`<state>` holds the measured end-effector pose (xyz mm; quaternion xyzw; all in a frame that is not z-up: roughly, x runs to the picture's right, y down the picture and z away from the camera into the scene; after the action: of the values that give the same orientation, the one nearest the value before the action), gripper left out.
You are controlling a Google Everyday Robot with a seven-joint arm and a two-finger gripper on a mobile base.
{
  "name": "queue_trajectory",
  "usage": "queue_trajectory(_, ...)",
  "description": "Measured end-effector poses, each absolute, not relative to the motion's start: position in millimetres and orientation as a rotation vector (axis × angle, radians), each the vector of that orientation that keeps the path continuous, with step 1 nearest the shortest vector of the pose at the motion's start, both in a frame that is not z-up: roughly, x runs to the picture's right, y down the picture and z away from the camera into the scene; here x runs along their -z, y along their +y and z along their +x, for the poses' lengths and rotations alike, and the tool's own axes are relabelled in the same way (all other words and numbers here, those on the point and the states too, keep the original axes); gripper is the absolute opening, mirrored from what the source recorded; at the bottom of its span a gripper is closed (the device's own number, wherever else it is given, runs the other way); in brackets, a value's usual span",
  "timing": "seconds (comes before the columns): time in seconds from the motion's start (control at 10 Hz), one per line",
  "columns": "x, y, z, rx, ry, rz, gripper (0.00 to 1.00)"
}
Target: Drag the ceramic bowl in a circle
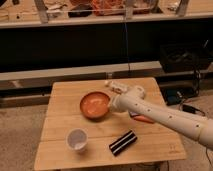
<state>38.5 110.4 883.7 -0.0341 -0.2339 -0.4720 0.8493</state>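
The ceramic bowl (95, 105) is a wide, shallow orange-red bowl with a darker rim, standing near the middle of the wooden table (60, 150). My gripper (113, 104) is at the bowl's right rim, at the end of the white arm (165, 119) that reaches in from the lower right. The arm's wrist hides the contact point.
A small white cup (77, 139) stands at the front left. A black-and-white striped bar (123, 142) lies at the front middle. A pale bottle (116, 85) lies behind the arm at the back. An orange thing (144, 119) shows under the arm. Dark shelving stands behind the table.
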Motion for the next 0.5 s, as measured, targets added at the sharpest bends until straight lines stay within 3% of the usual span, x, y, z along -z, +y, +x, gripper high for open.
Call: queue_trajectory(0.5,-870.8,105.1,86.0,0.922,-0.389,-0.094,0.02)
